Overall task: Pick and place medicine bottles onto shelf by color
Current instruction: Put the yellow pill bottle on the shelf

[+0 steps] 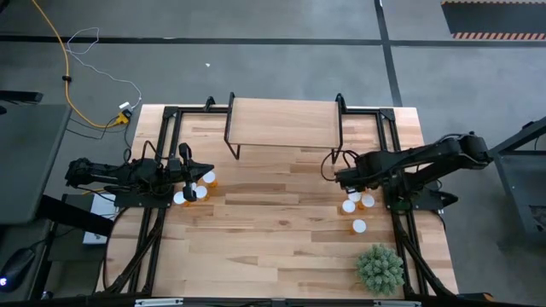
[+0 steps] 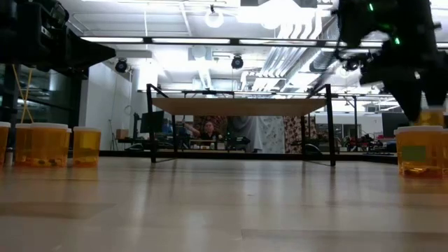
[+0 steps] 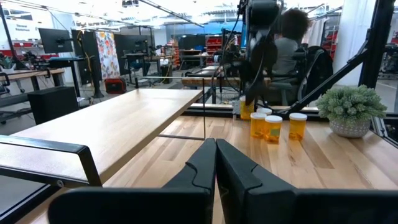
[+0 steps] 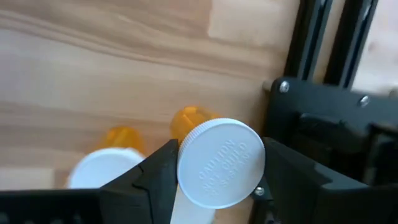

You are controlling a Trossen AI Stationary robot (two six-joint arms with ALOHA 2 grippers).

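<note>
Small orange medicine bottles with white caps stand in two groups on the table: one on the left (image 1: pixel 198 189) and one on the right (image 1: pixel 357 203), with a single bottle (image 1: pixel 359 226) nearer the front. My right gripper (image 1: pixel 339 177) is at the far side of the right group, shut on one bottle (image 4: pixel 221 162). My left gripper (image 3: pixel 216 149) is shut and empty, hovering over the left group (image 2: pixel 42 143). The light-wood shelf (image 1: pixel 284 122) stands on black legs at the far middle of the table, with nothing on it. My right gripper pinches one medicine bottle at its white cap (image 4: pixel 186 163), with one finger (image 4: pixel 155 171) on each side of it. The fingers come from above, slanting down. The orange body (image 4: pixel 189 118) points away below the cap. In the low view, orange (image 2: pixel 430 115) shows under the gripper, above the standing bottle's cap (image 2: pixel 420 131).
A green spiky plant (image 1: pixel 380 269) sits in a pot at the near right corner. Black frame rails (image 1: pixel 388 136) run along both table sides, one close beside my right gripper (image 4: pixel 323 124). Bare wood (image 1: pixel 281 213) lies between the two bottle groups. A person (image 2: pixel 208 131) sits beyond the table.
</note>
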